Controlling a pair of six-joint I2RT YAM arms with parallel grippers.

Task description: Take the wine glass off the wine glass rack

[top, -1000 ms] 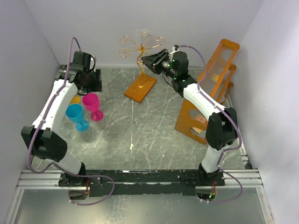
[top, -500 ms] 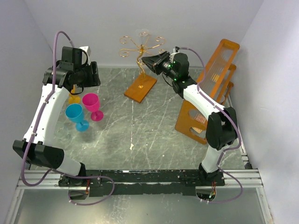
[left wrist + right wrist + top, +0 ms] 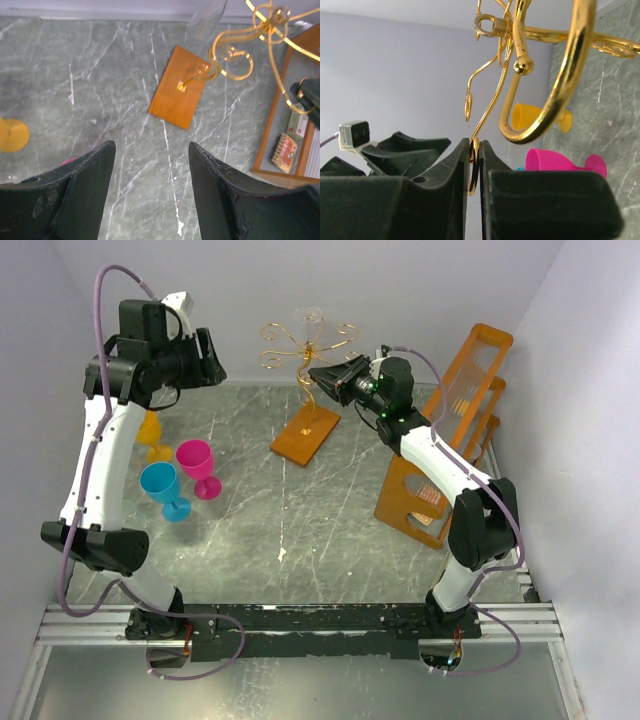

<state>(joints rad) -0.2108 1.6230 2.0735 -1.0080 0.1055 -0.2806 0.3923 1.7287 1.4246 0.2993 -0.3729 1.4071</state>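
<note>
The wine glass (image 3: 308, 314) hung at the top of the wine glass rack (image 3: 306, 430), at 12 o'clock on the table (image 3: 300, 520). Its clear body barely showed against the back wall, and how it sat in the scrolls could not be made out. It looked thin-walled and light, probably brittle and slick. A soft pinch on the stem seemed wiser than any squeeze on the bowl, and it would likely need sliding out along a scroll arm rather than a straight pull. The rack was thin gold wire on a flat orange base, so it looked springy and apt to sway or tip if tugged.

The right gripper (image 3: 475, 150) had its fingers pressed together on the tip of one of the rack's scroll arms, just to the 1 o'clock side of the base, seemingly to steady it. The left gripper (image 3: 150, 150) hung high at 10 o'clock with its fingers spread wide and nothing between them, well apart from the glass.

A pink cup (image 3: 197, 462) and a blue cup (image 3: 162, 485) stood upright just beside each other near 9 o'clock, both apparently empty. A yellow cup (image 3: 150, 430) stood just behind them, partly hidden by the left arm, its inside unseen. At 3 o'clock leaned the orange frame (image 3: 450, 440). In the left wrist view a small printed item (image 3: 284, 150) lay inside it, too small to name.
</note>
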